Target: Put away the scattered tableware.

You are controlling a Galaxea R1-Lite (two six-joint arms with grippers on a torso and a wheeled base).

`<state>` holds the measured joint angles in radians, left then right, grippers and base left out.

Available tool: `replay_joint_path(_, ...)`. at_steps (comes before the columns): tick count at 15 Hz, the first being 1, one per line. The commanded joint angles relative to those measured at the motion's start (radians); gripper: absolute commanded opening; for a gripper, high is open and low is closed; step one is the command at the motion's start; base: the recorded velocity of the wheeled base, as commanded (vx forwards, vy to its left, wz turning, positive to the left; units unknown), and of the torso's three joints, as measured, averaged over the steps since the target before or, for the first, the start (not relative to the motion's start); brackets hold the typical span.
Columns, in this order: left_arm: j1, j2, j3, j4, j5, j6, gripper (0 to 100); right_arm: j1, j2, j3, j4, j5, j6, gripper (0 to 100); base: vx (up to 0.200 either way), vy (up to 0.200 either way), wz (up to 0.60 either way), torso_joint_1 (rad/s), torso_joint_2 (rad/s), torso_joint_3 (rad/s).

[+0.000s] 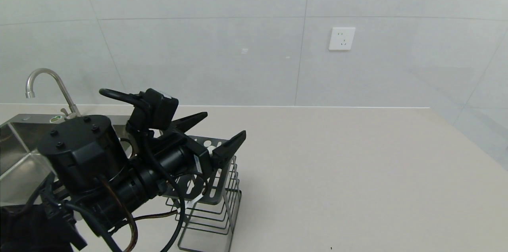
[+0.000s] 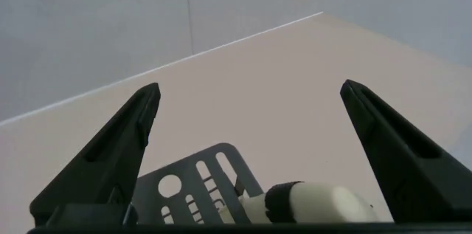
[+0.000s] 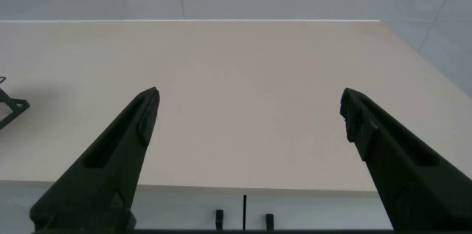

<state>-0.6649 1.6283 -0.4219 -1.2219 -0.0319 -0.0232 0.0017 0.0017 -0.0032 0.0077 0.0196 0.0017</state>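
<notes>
A grey metal cutlery rack (image 1: 224,204) with a perforated top plate (image 2: 193,182) stands on the beige counter beside the sink. A utensil with a cream handle and a black band (image 2: 313,201) rests in the rack; a pale bit of it shows at the plate (image 1: 210,149). My left gripper (image 1: 225,124) hovers just above the rack, open, nothing between its fingers (image 2: 251,90). My right gripper (image 3: 248,95) is open and empty, held over the counter's front edge, well apart from the rack, whose corner (image 3: 11,108) shows far off.
A steel sink (image 1: 16,152) with a curved faucet (image 1: 47,85) lies at the far left. A tiled wall with a white socket (image 1: 341,38) closes the back. The beige counter (image 1: 357,172) stretches bare to the right of the rack.
</notes>
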Motion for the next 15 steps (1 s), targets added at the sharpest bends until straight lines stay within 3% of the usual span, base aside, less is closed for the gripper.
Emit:
replay_joint_path(1,-0.009,-0.039,0.002,-0.002,-0.017,0.014,100,0.0,0.001,0.0,0.0,0.0,0.0,100,0.0,0.0,0.0,0.0,0.0,0.0)
replay_joint_path(2,-0.004,-0.054,0.002,-0.002,-0.031,0.031,100,0.0,0.001,0.0,0.0,0.0,0.0,100,0.0,0.0,0.0,0.0,0.0,0.0)
replay_joint_path(5,0.097,-0.156,0.023,-0.002,-0.201,0.151,100,0.0,0.001,0.0,0.0,0.0,0.0,100,0.0,0.0,0.0,0.0,0.0,0.0)
replay_joint_path(8,0.188,-0.235,0.111,-0.004,-0.484,0.209,100,0.0,0.001,0.0,0.0,0.0,0.0,100,0.0,0.0,0.0,0.0,0.0,0.0)
replay_joint_path(10,0.212,-0.291,0.158,-0.004,-0.608,0.204,100,0.0,0.001,0.0,0.0,0.0,0.0,100,0.0,0.0,0.0,0.0,0.0,0.0)
replay_joint_path(11,0.22,-0.324,0.178,-0.011,-0.632,0.198,100,0.0,0.001,0.0,0.0,0.0,0.0,100,0.0,0.0,0.0,0.0,0.0,0.0)
replay_joint_path(13,0.229,-0.426,0.218,-0.022,-0.629,0.161,100,0.0,0.001,0.0,0.0,0.0,0.0,100,0.0,0.0,0.0,0.0,0.0,0.0)
replay_joint_path(15,0.294,-0.582,0.256,-0.01,-0.615,0.138,100,0.0,0.001,0.0,0.0,0.0,0.0,100,0.0,0.0,0.0,0.0,0.0,0.0)
